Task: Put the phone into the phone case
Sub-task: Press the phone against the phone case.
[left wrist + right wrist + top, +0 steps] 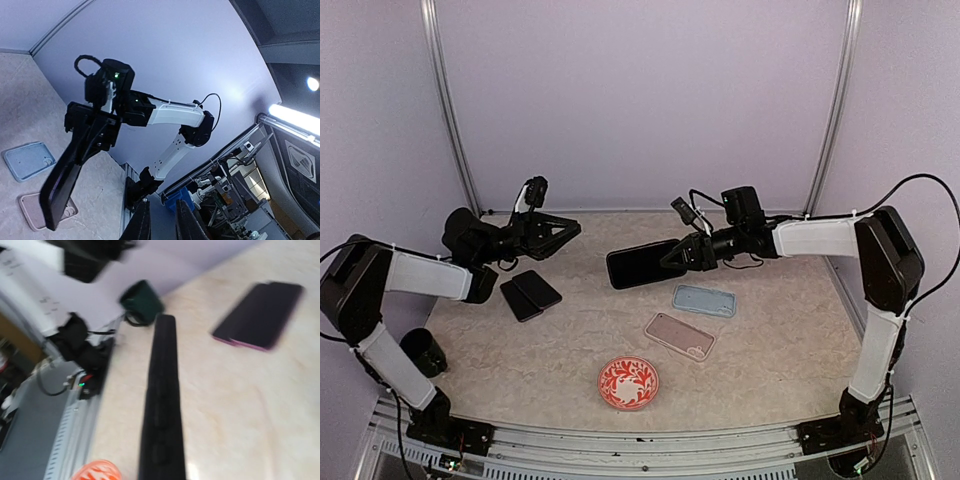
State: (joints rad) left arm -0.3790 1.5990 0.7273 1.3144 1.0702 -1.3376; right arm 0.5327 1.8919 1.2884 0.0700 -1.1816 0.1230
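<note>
Pinching the black phone [642,266] aloft: right jaws.

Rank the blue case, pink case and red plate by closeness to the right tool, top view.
1. Blue case, just nearside of the right tool gripping the black phone.
2. Pink case, further forward.
3. Red plate, front centre.
</note>
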